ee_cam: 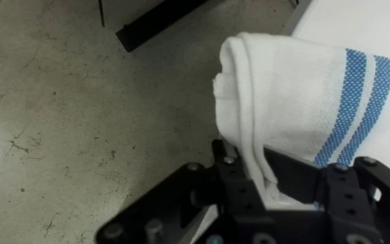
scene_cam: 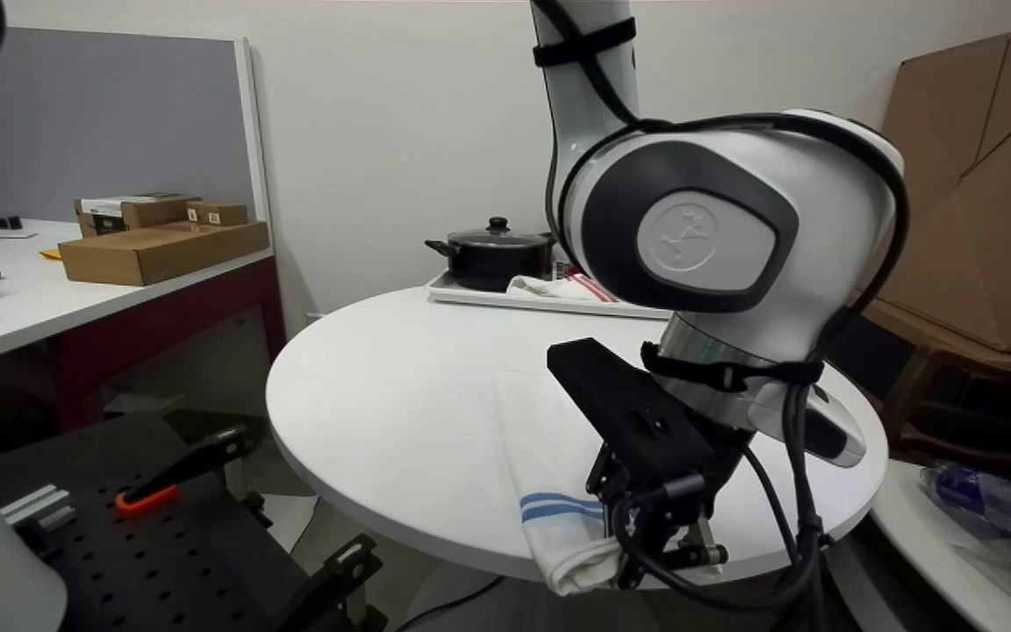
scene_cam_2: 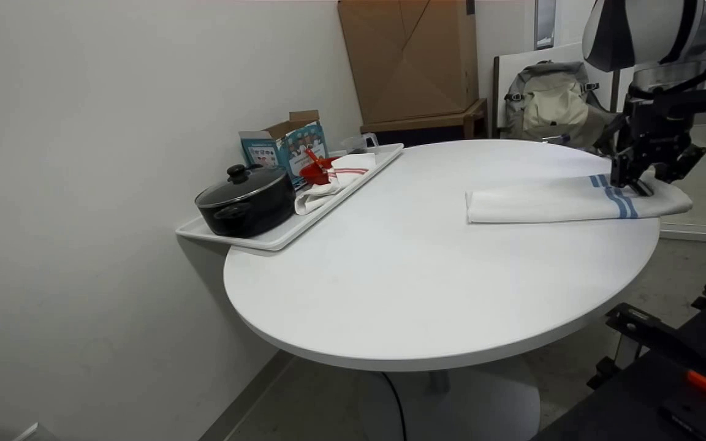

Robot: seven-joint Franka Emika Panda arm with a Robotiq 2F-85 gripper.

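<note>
The black, jointed fingers (ee_cam: 291,173) are closed on a white woven towel with two blue stripes (ee_cam: 293,98), its layered edge filling the gap between them in the wrist view. The towel is folded lengthwise into a long, narrow strip. The stripes run side by side across it near the gripped end, and up close their blue has a speckled weave. At that end the layers curl into a soft, rounded fold that juts past the rim of a round white table (scene_cam_2: 390,294), above a grey concrete floor (ee_cam: 80,118). The rest of the strip lies flat on the table, and its plain white far end finishes in a squared edge.

Across the table, in both exterior views, a white rectangular tray (scene_cam_2: 285,237) sits by the wall. On it are a black pot with a glass lid (scene_cam_2: 246,211), a rumpled white cloth with red stripes (scene_cam_2: 353,163) and an open blue cardboard carton (scene_cam_2: 305,144).
</note>
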